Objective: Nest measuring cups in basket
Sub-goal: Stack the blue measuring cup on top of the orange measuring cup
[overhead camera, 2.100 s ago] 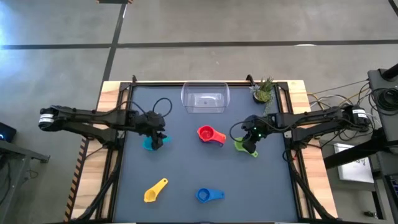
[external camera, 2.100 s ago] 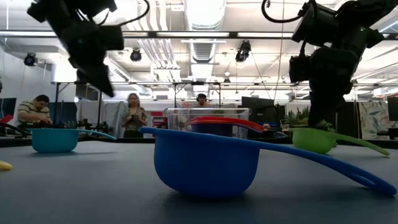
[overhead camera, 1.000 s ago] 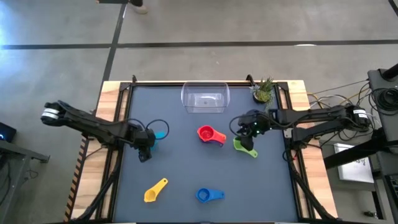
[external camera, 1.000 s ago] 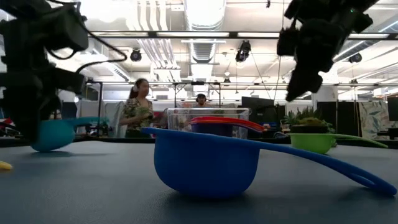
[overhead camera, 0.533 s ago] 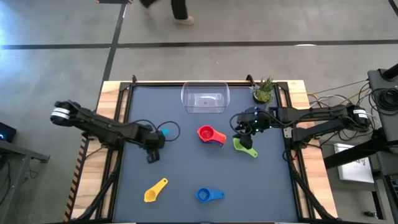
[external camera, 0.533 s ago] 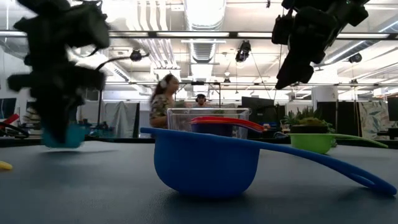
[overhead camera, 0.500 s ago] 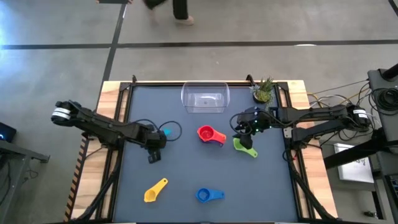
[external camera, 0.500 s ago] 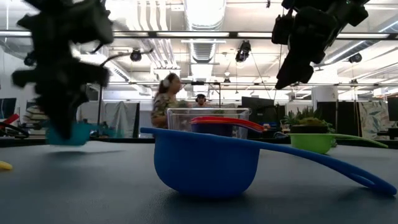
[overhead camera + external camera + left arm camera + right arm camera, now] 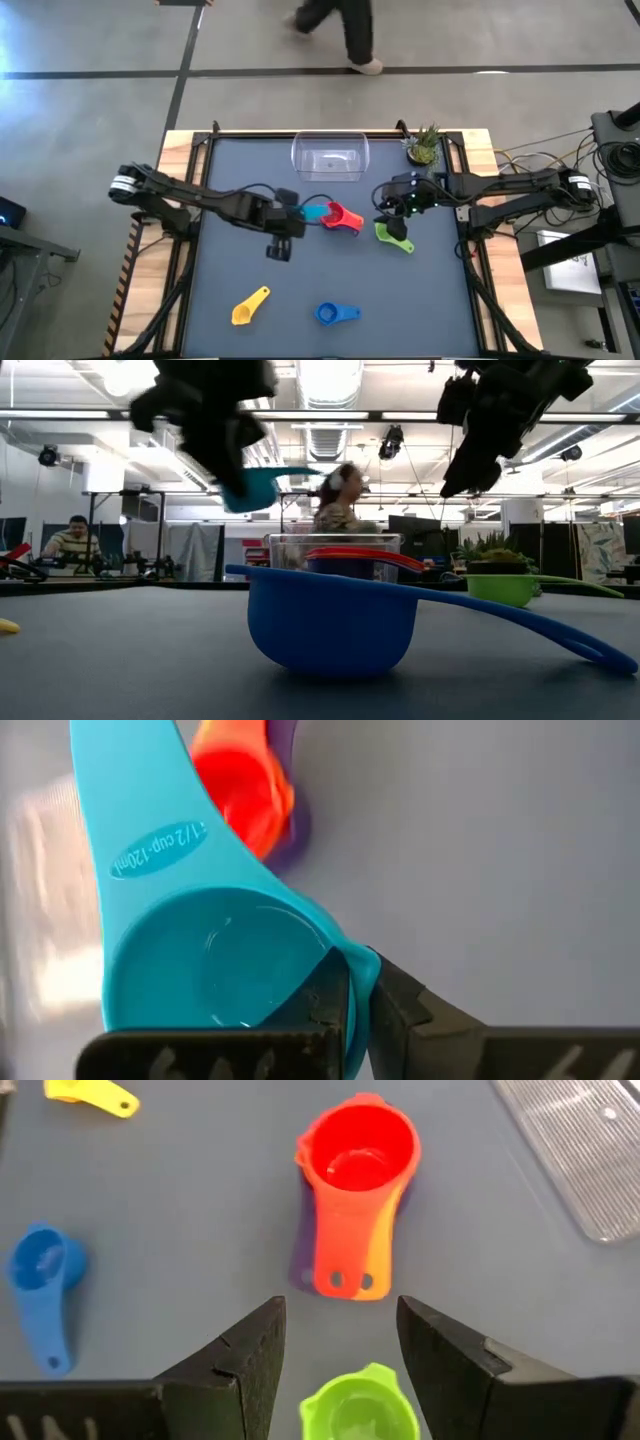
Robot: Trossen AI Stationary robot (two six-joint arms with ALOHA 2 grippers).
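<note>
Since a second ago my left gripper (image 9: 292,215) has carried the teal cup (image 9: 314,212), rim-pinched, beside the red stack (image 9: 341,217); light, slick plastic. Right gripper (image 9: 335,1345), fingers apart, hovers above the green cup (image 9: 354,1404).

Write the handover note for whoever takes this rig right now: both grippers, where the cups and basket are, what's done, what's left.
Left gripper: shut on the teal cup, carried in the air beside the red cup.
Right gripper: open, hovering above the green cup, holding nothing.
Red cup sits mid-table stacked on orange and purple ones.
Yellow cup and blue cup lie at the near edge.
Basket at the far edge holds no cups.
Done: teal lifted. Left: nest every cup, then put them in the basket.
</note>
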